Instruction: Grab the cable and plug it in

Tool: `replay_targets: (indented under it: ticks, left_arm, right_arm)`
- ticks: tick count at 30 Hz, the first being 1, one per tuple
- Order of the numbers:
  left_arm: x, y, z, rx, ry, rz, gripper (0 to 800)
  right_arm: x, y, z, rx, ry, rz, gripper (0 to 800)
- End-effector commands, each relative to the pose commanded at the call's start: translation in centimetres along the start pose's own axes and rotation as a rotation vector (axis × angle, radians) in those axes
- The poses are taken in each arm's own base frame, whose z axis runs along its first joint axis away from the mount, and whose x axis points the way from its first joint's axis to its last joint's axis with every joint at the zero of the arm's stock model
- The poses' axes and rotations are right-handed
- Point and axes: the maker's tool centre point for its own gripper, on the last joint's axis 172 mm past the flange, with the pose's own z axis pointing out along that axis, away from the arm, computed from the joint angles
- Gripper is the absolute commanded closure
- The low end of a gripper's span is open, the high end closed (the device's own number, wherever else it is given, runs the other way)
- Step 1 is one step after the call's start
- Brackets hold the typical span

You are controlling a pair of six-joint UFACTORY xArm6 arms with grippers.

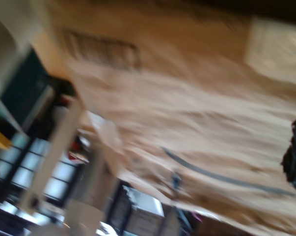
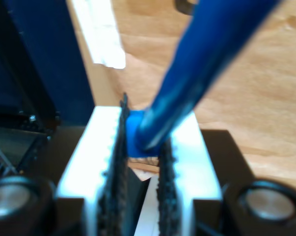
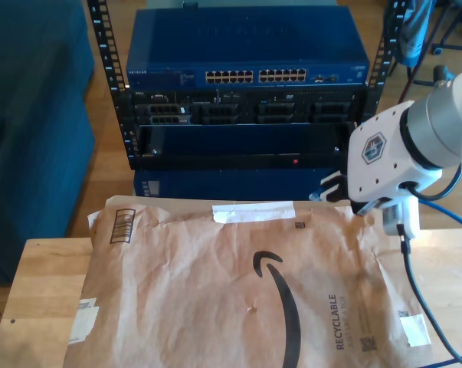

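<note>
Second gripper (image 2: 140, 162) clamped on the cable (image 2: 206, 59) — blue plug end pinched between toothed pads, cord rising away over the brown paper mailer (image 3: 215, 284). First gripper: open, though its wrist view is blurred.

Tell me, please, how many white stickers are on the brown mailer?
3, by the exterior view: a white strip at the mailer's far edge, a left sticker and a right sticker low at its sides. The mailer runs off frame, so more may be hidden.
</note>
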Motion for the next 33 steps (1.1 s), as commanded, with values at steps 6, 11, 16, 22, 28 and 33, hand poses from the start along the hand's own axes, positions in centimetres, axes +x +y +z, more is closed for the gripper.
replay_targets:
  ticks: [6,11,16,22,28,33]
  left_arm:
    - [2.7,-4.0,-0.3,-0.035,0.048,0.039,0]
    - [4.6,-6.8,2.4,-0.066,0.057,0.093,0]
    - [6.2,-10.5,4.7,-0.067,0.083,0.094,0]
    - [6.0,-13.1,7.5,-0.115,0.026,0.117,0]
    - [6.1,-16.1,11.0,-0.110,-0.032,0.112,0]
    - [7.2,-17.4,13.5,-0.124,-0.033,0.091,0]
  right_arm:
    - [-0.1,-0.6,0.4,-0.011,0.001,0.008,798]
    - [-0.4,-0.9,0.4,-0.010,0.002,0.027,798]
    - [0.5,-0.6,1.5,-0.036,0.026,0.029,798]
    - [0.7,-0.6,1.7,-0.039,0.029,0.033,798]
    - [0.7,-0.5,1.8,-0.041,0.030,0.035,798]
    - [1.4,-0.1,2.4,-0.054,0.041,0.038,798]
